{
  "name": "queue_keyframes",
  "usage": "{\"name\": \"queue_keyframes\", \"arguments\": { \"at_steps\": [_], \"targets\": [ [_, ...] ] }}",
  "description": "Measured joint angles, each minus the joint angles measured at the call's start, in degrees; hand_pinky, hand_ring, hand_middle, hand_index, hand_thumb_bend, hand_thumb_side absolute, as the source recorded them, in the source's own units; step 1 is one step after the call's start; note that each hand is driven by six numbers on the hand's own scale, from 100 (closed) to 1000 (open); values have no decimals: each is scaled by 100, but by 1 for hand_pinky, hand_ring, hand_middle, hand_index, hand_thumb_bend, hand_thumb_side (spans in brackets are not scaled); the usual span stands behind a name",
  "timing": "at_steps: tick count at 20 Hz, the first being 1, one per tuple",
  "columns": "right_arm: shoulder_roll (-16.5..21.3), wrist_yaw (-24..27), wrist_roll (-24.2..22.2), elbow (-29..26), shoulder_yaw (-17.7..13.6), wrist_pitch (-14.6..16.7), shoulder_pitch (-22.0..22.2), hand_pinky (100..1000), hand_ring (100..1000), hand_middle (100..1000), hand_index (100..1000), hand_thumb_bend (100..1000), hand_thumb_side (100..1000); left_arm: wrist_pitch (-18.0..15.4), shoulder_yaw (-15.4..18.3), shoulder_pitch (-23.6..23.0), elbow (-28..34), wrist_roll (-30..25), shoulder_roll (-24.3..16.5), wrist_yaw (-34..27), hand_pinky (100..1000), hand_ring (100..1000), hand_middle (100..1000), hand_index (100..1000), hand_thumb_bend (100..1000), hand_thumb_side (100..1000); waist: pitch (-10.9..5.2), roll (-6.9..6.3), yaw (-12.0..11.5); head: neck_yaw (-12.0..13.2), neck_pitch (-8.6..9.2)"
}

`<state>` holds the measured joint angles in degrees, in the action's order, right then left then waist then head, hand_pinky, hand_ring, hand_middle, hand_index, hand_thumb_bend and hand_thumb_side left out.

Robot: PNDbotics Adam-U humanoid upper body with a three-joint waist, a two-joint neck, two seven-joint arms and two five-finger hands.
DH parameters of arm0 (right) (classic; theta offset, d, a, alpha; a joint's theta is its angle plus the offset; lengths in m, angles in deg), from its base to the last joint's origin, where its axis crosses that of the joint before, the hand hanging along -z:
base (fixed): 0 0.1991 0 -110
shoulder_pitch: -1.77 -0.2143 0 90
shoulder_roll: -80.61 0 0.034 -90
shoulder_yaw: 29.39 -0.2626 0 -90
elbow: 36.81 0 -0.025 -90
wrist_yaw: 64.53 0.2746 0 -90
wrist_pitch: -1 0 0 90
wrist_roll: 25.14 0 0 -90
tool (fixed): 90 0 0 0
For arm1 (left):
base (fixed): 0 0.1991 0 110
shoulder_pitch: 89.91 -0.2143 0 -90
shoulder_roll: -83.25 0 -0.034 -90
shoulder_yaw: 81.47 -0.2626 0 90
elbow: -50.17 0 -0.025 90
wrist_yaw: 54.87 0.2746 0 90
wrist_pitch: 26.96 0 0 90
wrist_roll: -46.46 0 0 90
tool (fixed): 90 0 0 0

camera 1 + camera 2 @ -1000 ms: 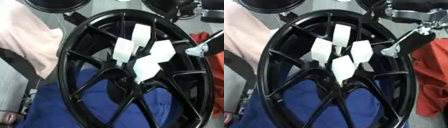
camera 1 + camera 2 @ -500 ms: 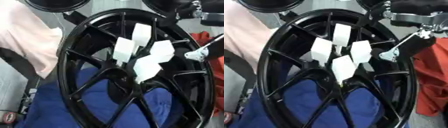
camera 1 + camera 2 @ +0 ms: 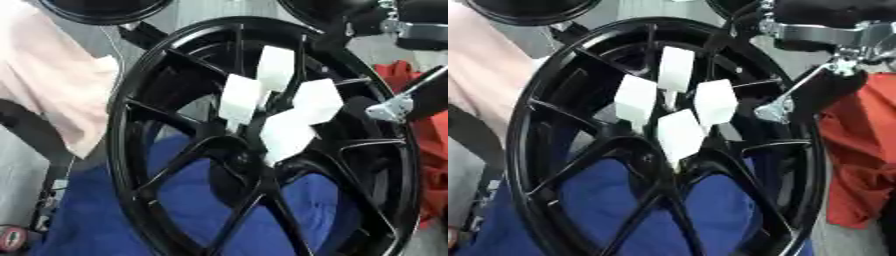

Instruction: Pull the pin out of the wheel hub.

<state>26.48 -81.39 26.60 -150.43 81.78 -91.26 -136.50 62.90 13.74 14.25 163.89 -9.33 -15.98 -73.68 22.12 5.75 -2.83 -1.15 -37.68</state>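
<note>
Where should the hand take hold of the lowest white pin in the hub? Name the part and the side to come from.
Probably grip the lowest white pin by its broad white head, which stands out of the black wheel hub. Come from the right, where the right hand is, and pull outward along the pin.

A workshop or garage-style test area: a black alloy wheel hub [image 3: 262,145] fills the frame, standing tilted with white pins [image 3: 284,134] clustered at its centre. Blue cloth [image 3: 114,220] shows through the spokes in the lower half, pale pink cloth [image 3: 44,80] lies at the left edge and red cloth [image 3: 859,155] at the right. Round black shapes [image 3: 101,7] line the top of the frame.
</note>
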Motion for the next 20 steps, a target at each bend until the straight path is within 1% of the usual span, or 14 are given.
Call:
{"name": "queue_keyframes", "arguments": {
  "at_steps": [5,9,16,20],
  "targets": [
    [7,243,-5,-13,39,25,19,830,778,807,889,332,266,0,0,0,0,0,0,0,715,716,658,773,160,791,0,1,-1,-4,0],
    [7,326,-12,-25,114,13,-15,824,769,799,881,327,287,0,0,0,0,0,0,0,715,716,658,772,160,792,0,3,-12,-21,-1],
    [-13,303,8,-26,310,-218,-135,803,732,760,860,338,287,6,0,0,0,-5,1,0,715,715,658,771,160,794,2,9,-45,-60,-2],
    [-31,215,28,-26,402,-391,-165,795,719,749,851,335,287,10,0,0,0,-10,2,0,716,715,658,770,159,795,28,29,-73,-82,-3]
  ]
}}
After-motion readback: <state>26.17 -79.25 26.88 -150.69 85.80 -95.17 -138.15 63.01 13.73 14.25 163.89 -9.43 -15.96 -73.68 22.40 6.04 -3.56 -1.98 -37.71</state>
